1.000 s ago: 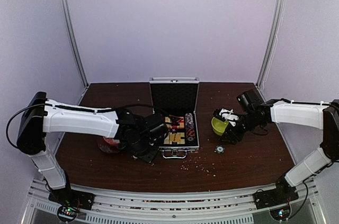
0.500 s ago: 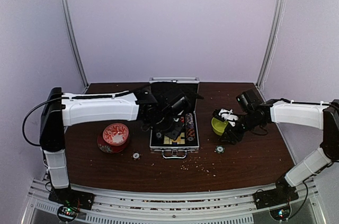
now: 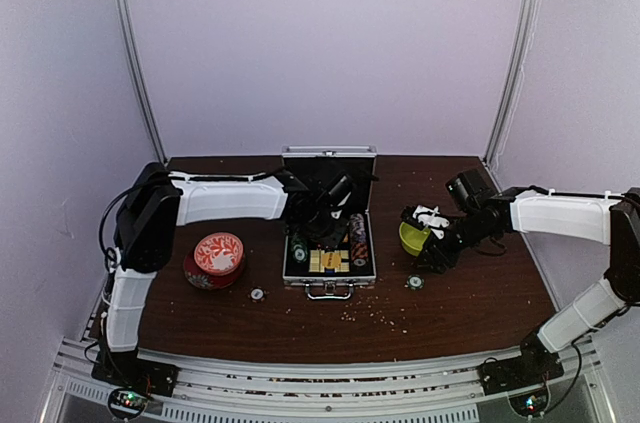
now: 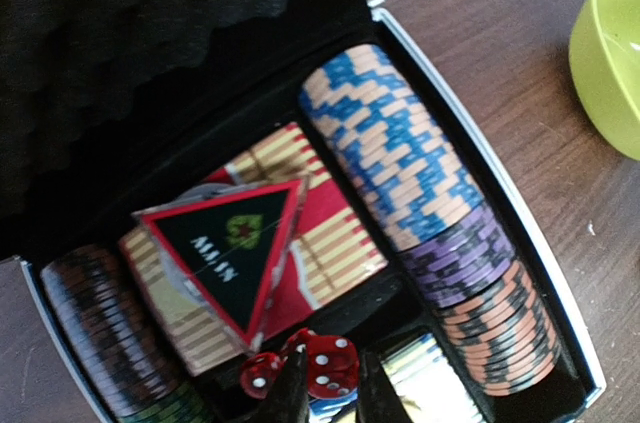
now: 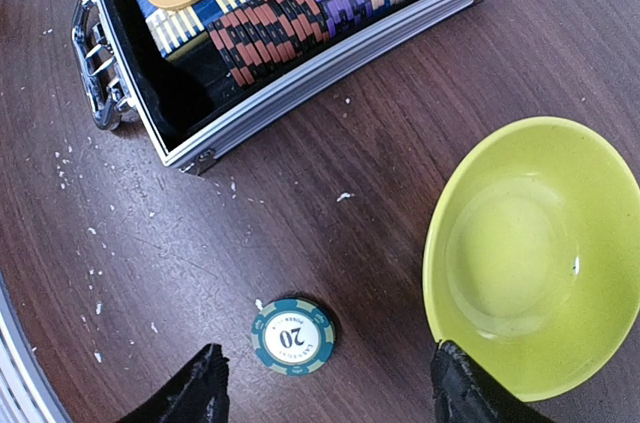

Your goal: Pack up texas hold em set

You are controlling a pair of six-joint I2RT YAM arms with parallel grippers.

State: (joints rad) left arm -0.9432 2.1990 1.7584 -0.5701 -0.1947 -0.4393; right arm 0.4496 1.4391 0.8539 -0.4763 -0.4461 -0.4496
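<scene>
Bowl [image 5: 530, 253] beside case [image 5: 330, 63], loose chip [image 5: 292, 335] nearby

2 white-shelled arms [image 3: 225, 200] with black joints, black cables and black grippers

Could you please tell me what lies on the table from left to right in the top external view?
Round red tin → loose chip → open silver case → second loose chip. The lime-green bowl sits almost directly behind that chip, so its place in the order is unclear.
</scene>
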